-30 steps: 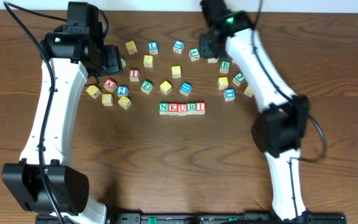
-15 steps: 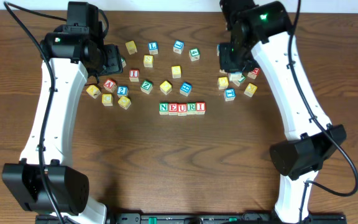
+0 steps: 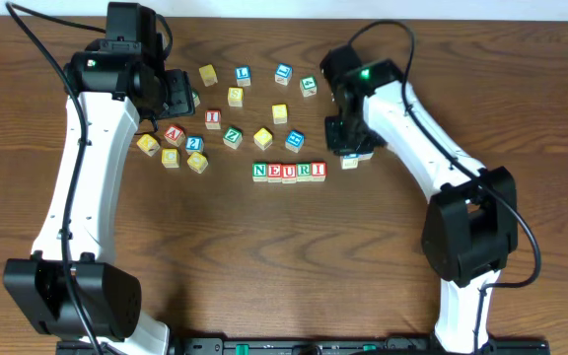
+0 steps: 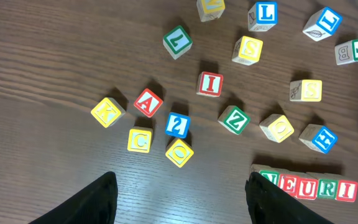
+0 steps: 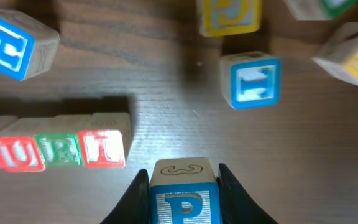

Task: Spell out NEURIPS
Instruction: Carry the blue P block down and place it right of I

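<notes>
1. The left pincer (image 4: 182, 190) hangs at the far left over the loose cubes. Its fingers are apart with nothing between them, so it looks parked out of the other arm's way.
2. Below it, sixteen loose cubes are scattered on the counter (image 4: 48, 56): seven yellow, four blue, three green and two red. They are spares, though a yellow S (image 4: 247, 50) among them looks like the letter that would end the word.
3. Below this scatter, the row (image 3: 289, 171) has five cubes set side by side and touching: green N, red E, red U, green R, red I. They are packed tight so the word reads as one line.
4. Just right of the red I (image 5: 102, 149), the right pincer (image 5: 184, 186) is clamped on the blue P cube (image 5: 184, 208). The letter faces up, matching the row, and a gap is left to close. The cube is held clear of the counter.
5. Further right, four more loose cubes show in the right wrist view, three of them cut off by the frame edge.
6. Tally: five letters placed, one in the grip, one to fetch.
</notes>
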`<state>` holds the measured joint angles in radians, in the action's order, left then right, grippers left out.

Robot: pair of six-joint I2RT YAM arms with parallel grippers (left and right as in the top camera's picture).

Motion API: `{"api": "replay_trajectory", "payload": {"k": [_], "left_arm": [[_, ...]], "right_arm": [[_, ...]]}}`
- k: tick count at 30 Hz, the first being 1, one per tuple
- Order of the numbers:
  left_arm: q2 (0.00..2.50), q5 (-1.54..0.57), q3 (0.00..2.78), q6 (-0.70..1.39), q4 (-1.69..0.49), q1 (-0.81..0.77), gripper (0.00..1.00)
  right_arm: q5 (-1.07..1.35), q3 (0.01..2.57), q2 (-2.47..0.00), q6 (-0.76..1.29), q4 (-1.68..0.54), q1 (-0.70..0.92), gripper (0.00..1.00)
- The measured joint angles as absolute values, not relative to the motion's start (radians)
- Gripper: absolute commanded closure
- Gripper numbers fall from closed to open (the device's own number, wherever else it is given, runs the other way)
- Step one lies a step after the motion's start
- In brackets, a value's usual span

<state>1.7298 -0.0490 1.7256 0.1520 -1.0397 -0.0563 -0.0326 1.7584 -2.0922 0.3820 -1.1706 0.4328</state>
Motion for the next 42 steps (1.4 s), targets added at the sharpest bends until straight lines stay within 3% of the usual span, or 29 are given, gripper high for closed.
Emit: {"api": "replay_trajectory", "payload": {"k": [20,36,42], "left_arm": [[1.73,-0.049,1.726,0.152,-1.036,-0.056,0.35],[1.73,-0.049,1.726,0.152,-1.036,-0.056,0.35],[1.73,-0.049,1.726,0.152,-1.036,-0.056,0.35]], "right_arm": [[-0.042,1.554,-2.094,0.484,-0.925,0.47,0.83],[-0.045,1.554,-2.094,0.497,-0.923,0.47,0.61],[-0.046,1.554,-2.094,0.497,-0.924,0.47,0.66]]}}
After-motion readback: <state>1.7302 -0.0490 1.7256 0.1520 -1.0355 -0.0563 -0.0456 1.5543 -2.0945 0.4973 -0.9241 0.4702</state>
